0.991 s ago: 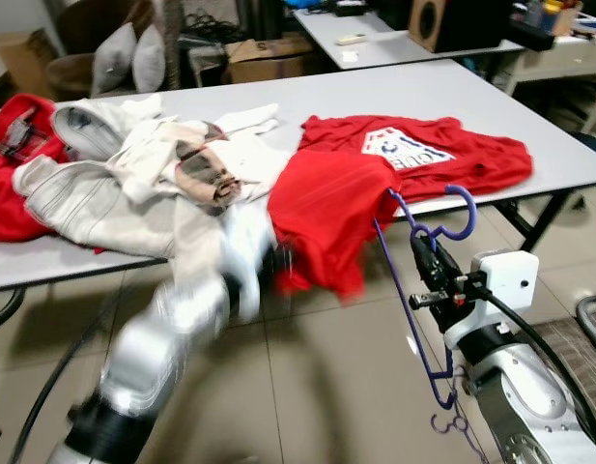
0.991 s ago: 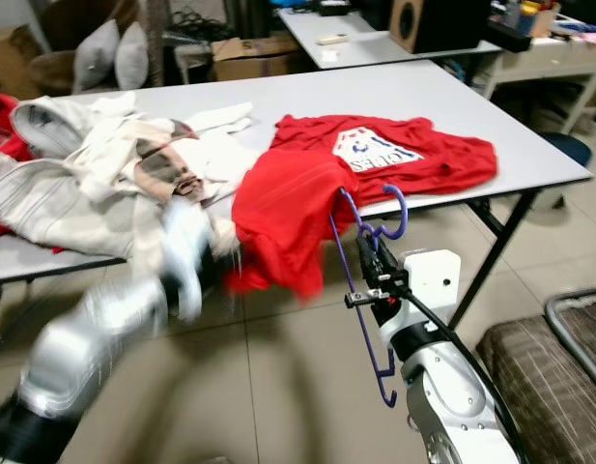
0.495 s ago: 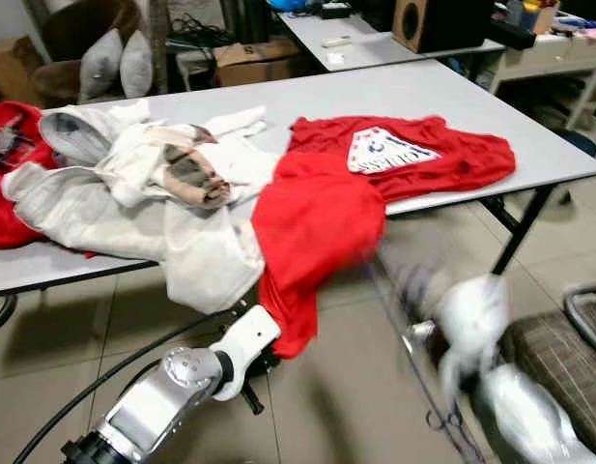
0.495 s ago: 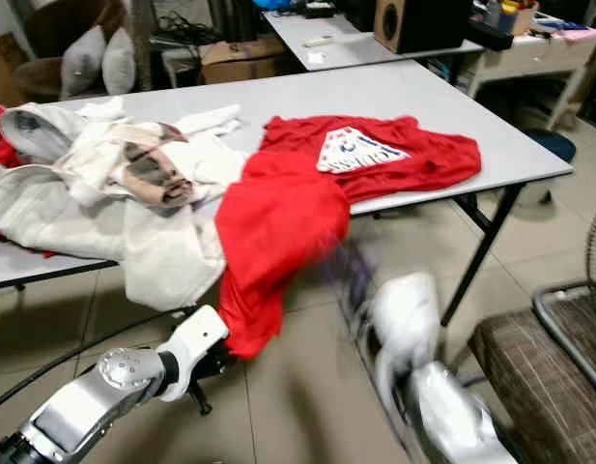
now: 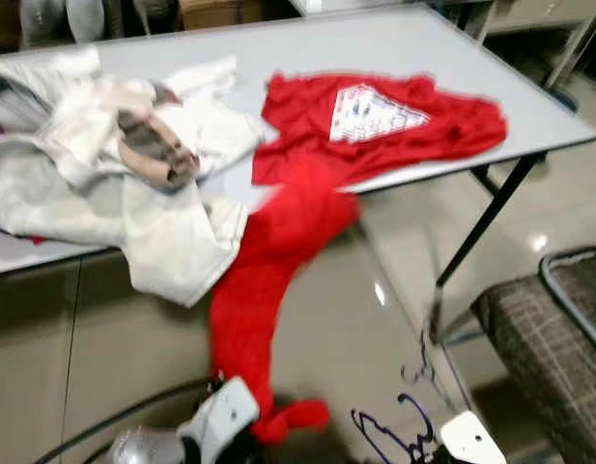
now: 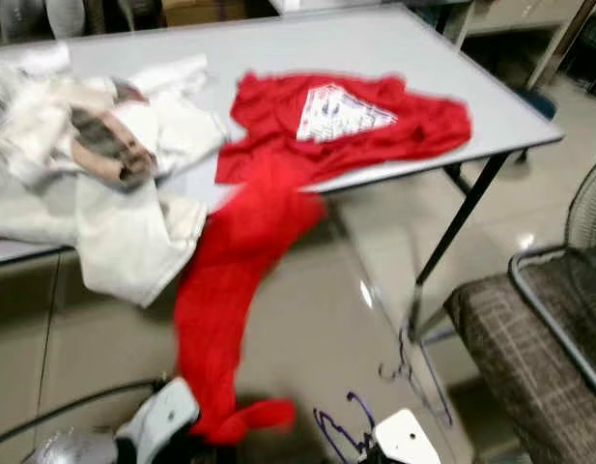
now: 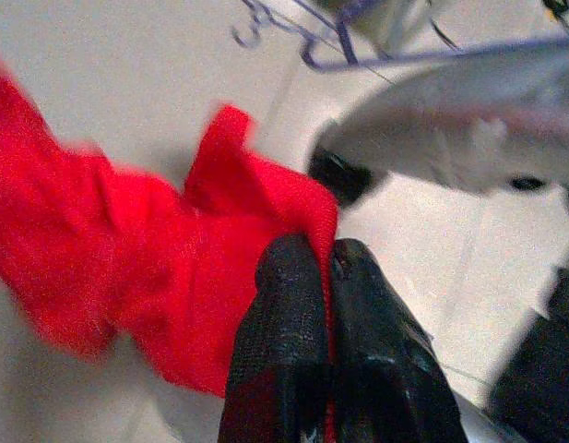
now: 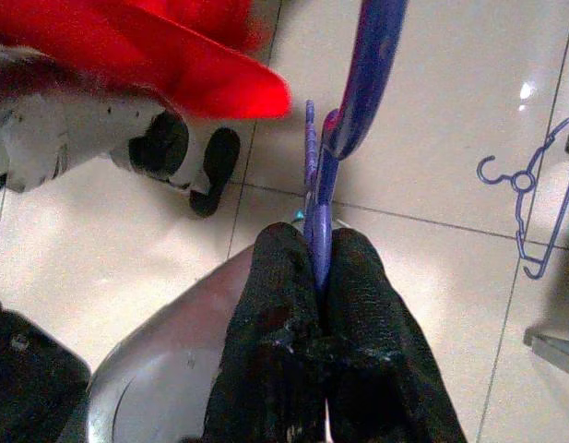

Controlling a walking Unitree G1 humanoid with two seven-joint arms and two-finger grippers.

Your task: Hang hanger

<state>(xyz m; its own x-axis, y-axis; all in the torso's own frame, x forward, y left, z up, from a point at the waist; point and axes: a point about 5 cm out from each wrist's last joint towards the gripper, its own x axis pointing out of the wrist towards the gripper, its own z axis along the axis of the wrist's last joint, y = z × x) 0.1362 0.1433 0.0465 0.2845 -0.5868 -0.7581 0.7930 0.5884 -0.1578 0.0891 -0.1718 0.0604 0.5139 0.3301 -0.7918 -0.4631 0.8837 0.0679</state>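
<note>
**Hanger and shirt both gripped, nothing joined yet**

While the red shirt [image 5: 278, 261] trails off the grey table [image 5: 529, 106] toward the floor, the left eye view suggests the job is barely begun: the garment is not on any hanger. The left gripper's white wrist sits low at the frame's bottom edge beside the shirt's end, and the purple hanger [image 5: 394, 437] shows low by the right arm.

From the right eye view, the same layout appears, with a pile of white clothes [image 6: 95, 184] on the table.

Looking along the left gripper [image 7: 323, 263], its fingers pinch a fold of red cloth.

Along the right gripper [image 8: 318, 242], the fingers clamp the purple hanger's stem; a spare hanger [image 8: 528, 198] lies on the tiles.
</note>
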